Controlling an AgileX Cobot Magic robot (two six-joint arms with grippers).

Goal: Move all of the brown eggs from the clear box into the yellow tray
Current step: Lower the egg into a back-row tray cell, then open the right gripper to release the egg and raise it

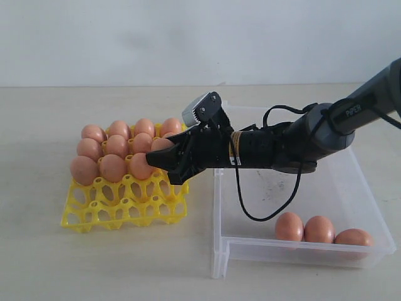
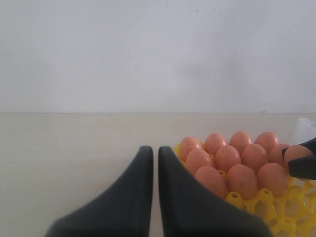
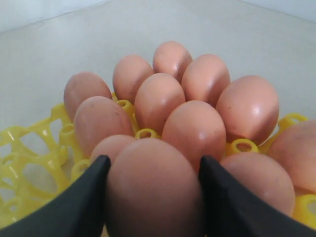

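Note:
The yellow tray point(image 1: 125, 207) sits left of the clear box point(image 1: 220, 213), and brown eggs point(image 1: 113, 166) fill its far rows. My right gripper point(image 1: 168, 160) reaches over the tray's near right part, shut on one brown egg point(image 3: 153, 192) that fills the gap between its black fingers point(image 3: 84, 197). Right behind the held egg, the tray's eggs point(image 3: 159, 101) stand close together. Three more brown eggs point(image 1: 319, 229) lie against the box's front wall. My left gripper point(image 2: 151, 149) is shut and empty, high beside the tray point(image 2: 276, 217), and it is out of the exterior view.
The right arm point(image 1: 294, 144) and its black cable point(image 1: 250, 207) hang over the box's left half. The tray's front rows point(image 1: 100, 210) are empty cups. Bare table point(image 1: 94, 269) lies in front of and left of the tray.

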